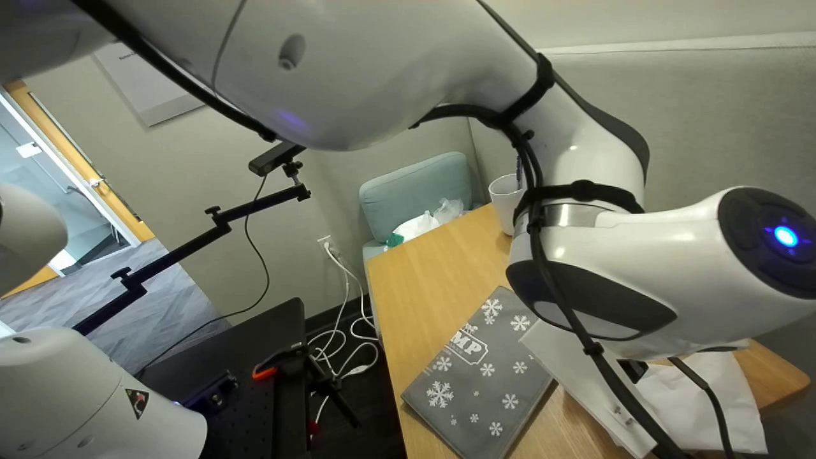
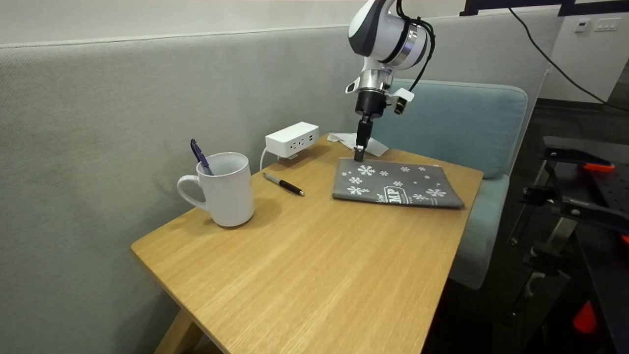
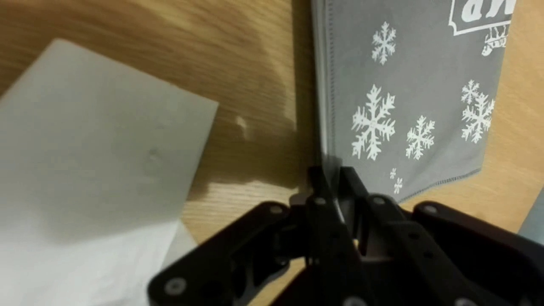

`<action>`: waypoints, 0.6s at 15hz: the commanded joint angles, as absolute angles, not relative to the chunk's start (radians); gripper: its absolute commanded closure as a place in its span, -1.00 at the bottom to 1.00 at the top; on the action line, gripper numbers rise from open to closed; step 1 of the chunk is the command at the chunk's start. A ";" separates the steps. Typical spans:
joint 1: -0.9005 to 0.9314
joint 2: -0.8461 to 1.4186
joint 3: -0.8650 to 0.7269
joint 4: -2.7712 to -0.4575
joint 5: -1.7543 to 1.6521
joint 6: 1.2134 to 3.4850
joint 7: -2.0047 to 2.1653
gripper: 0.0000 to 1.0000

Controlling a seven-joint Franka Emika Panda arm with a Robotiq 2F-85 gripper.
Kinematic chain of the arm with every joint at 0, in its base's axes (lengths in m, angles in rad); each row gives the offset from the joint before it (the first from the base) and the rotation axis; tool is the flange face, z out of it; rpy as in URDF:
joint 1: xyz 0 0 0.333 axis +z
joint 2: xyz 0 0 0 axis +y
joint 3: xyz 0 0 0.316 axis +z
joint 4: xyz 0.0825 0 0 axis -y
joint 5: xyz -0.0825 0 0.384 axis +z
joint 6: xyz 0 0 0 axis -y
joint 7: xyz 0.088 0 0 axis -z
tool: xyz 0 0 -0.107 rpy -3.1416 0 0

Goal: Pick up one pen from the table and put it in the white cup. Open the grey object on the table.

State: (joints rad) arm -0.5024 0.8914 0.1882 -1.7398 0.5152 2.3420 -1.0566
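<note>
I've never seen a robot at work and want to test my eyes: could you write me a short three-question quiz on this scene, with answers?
1. What is the end effector, the robot's grasping part, gripping?
2. True or false: a dark bluish pen leans in the white cup.
3. Where does the black-and-grey pen lie? A) in the white cup; B) on the table; C) in the end effector.

Key:
1. An edge of the grey object with white snowflakes.
2. True.
3. B.
</note>
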 commanded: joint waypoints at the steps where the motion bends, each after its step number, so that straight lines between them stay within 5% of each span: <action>1: -0.498 0.878 0.183 -1.739 0.526 2.328 -1.052 1.00; 9: -0.456 0.741 0.165 -1.897 0.533 2.532 -0.981 0.99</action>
State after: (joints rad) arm -0.4929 0.8442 0.1854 -1.7813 0.5152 2.4274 -1.0322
